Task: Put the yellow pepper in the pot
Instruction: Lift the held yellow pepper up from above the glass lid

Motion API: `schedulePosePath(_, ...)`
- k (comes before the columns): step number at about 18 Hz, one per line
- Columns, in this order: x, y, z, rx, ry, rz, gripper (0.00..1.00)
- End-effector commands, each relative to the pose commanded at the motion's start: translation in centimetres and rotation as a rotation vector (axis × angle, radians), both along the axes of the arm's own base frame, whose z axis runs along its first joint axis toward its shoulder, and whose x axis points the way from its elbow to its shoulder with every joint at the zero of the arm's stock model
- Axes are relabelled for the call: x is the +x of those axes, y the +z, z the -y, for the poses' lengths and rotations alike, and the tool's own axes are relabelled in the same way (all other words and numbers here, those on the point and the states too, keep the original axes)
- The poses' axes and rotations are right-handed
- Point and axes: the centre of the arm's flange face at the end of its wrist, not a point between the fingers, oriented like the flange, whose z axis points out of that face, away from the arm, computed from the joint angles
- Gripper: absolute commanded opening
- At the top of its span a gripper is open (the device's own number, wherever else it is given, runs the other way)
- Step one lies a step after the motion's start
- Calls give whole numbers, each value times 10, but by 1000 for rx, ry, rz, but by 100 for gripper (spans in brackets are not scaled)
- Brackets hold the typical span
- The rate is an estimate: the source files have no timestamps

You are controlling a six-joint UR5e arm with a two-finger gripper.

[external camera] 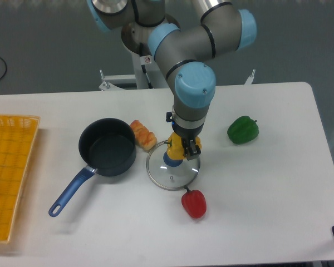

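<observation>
The gripper (183, 149) grasps the pepper (179, 147) between its fingers, above the lid (172, 172); the empty pot (107, 147) waits to their left.

Arm (197, 41): cylindrical segments in matte grey metal, joined by rounded housings with light blue end caps. Thin black seam rings separate grey sections from joints. Wrist joint (193, 92) carries a large blue cap facing the camera. Below it, a short black collar with small connector fittings. Upper link appears polished silver.
</observation>
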Motion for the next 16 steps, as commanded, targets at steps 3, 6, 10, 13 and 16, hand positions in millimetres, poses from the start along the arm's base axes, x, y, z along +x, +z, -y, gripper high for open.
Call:
schedulePosePath(3, 4, -9, 2, -8, 0, 13, 52)
schedulePosePath(6, 5, -8, 0, -7, 31, 11, 52)
schedulePosePath(10, 10, -5, -6, 0, 53, 4, 52)
schedulePosePath(13, 18, -5, -13, 5, 64, 8, 52)
schedulePosePath(16, 31, 0, -26, 18, 106, 8, 52)
